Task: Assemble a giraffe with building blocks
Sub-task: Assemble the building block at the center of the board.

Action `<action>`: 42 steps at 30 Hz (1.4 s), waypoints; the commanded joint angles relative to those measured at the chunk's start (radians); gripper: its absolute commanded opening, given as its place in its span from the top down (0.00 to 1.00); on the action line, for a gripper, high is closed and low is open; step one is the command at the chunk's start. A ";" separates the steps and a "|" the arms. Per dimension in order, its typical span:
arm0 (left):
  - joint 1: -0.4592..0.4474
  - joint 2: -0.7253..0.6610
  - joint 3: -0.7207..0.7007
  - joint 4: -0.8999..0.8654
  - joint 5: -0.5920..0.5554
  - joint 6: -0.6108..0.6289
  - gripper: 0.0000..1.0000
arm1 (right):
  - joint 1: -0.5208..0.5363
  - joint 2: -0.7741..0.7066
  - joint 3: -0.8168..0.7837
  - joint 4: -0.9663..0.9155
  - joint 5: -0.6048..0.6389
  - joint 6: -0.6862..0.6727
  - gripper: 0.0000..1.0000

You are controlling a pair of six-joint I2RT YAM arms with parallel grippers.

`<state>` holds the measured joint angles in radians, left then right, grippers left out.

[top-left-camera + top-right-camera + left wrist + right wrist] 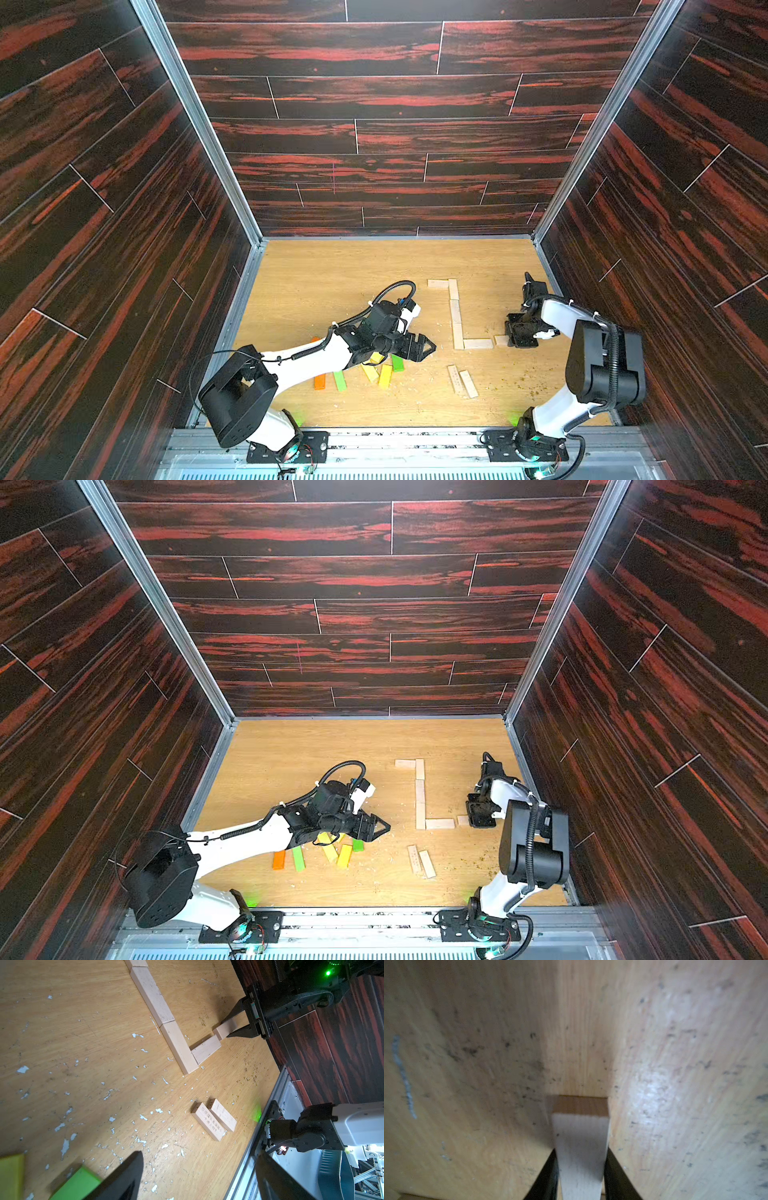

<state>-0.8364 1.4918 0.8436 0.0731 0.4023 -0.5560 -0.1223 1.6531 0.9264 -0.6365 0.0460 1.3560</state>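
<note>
building blocks point(456, 316): small flat wooden planks, all loose on the surface point(332, 282). toward the right side, an l-shaped run of pale ones, laid flat: pale column point(455, 311) running away from the robot, far plank point(438, 284) set crosswise at its far end, near plank point(478, 343) turning off toward the right arm at its near end. probably neck, head and start of the body.

end plank point(580, 1136) flat on the surface just beside the near plank's free end, roughly in line; touching or not, hard to tell. right fingers point(512, 338) closed on this end plank across its narrow width, both black tips against its long edges.

left fingers point(427, 345) spread wide, holding nothing, hanging over the coloured cluster: orange plank point(319, 380), green plank point(340, 380), yellow plank point(385, 376) and a few more, partly hidden under the arm. spare pale pair point(214, 1120) side by side near the front edge, one with printed characters.

likely light, rigid, hard to damage. smooth faces, so apt to slide or swing at a slight nudge and push neighbours out of line. best taken across the short width near mid-length, fingers on the long edges.

no box, tray or other container on the table; nothing held inside anything.
</note>
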 commanded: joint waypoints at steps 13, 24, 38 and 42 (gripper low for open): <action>-0.004 -0.049 0.015 -0.032 -0.023 0.023 0.13 | 0.044 -0.014 -0.041 -0.015 0.011 0.060 0.63; -0.005 -0.053 0.010 -0.034 -0.025 0.027 0.13 | 0.046 -0.059 -0.063 -0.029 0.027 0.092 0.61; -0.005 -0.056 0.008 -0.035 -0.026 0.026 0.13 | 0.060 -0.068 -0.072 -0.024 0.023 0.115 0.61; -0.005 -0.057 0.008 -0.036 -0.028 0.026 0.13 | 0.066 -0.066 -0.072 -0.019 0.025 0.127 0.60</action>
<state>-0.8371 1.4704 0.8436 0.0448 0.3828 -0.5457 -0.0658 1.6024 0.8696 -0.6243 0.0650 1.4544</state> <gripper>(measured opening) 0.873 0.396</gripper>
